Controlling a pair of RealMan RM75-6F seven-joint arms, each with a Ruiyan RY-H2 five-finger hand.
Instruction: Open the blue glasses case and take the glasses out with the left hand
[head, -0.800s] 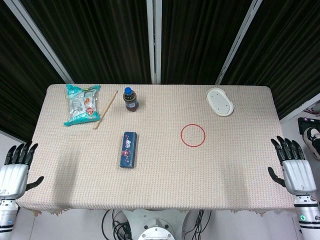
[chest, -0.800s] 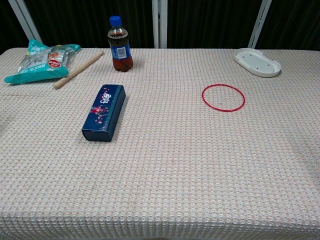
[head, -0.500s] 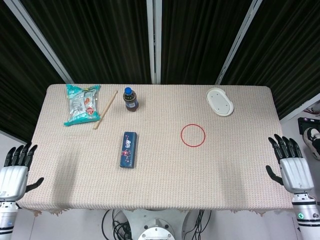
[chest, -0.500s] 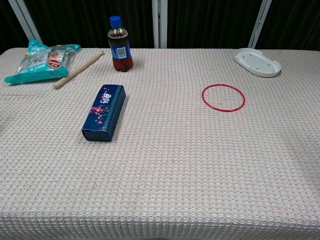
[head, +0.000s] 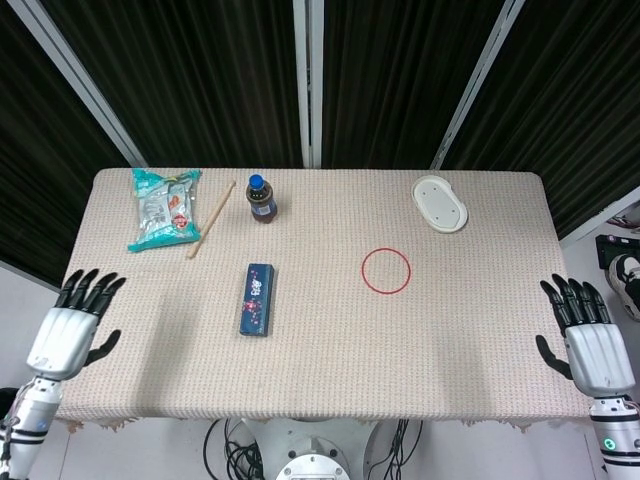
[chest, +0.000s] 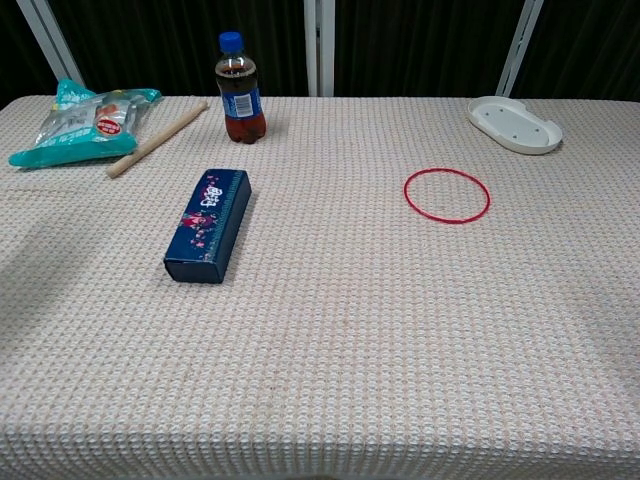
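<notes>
The blue glasses case (head: 258, 299) lies shut and flat on the table (head: 330, 340), a little left of the table's middle, its long side running roughly toward the far edge. Its lid carries a small floral print with some pink on it, seen best in the chest view (chest: 208, 225). Nothing touches it.

Beyond the case, toward the far edge, a small cola bottle (head: 261, 200) with a blue cap stands upright. Left of the bottle, and farther from the case, a wooden stick (head: 211, 233) lies at a slant, and just beside the stick a teal snack bag (head: 161, 208) lies flat near the far left corner. To the right of the case, well apart from it, a thin red ring (head: 386, 270) lies on the cloth. Farther right and back from the case, near the far right corner, sits a white oval dish (head: 440, 203).

The left hand (head: 72, 327) hovers at the near left edge of the table, well to the left of the case, palm down, fingers spread and pointing toward the far side, holding nothing. The right hand (head: 590, 340) is off the right edge of the table, far from the case, also with fingers apart and nothing in it. Neither hand shows in the chest view.

The table wears a beige woven cloth, and dark curtains hang behind it.
</notes>
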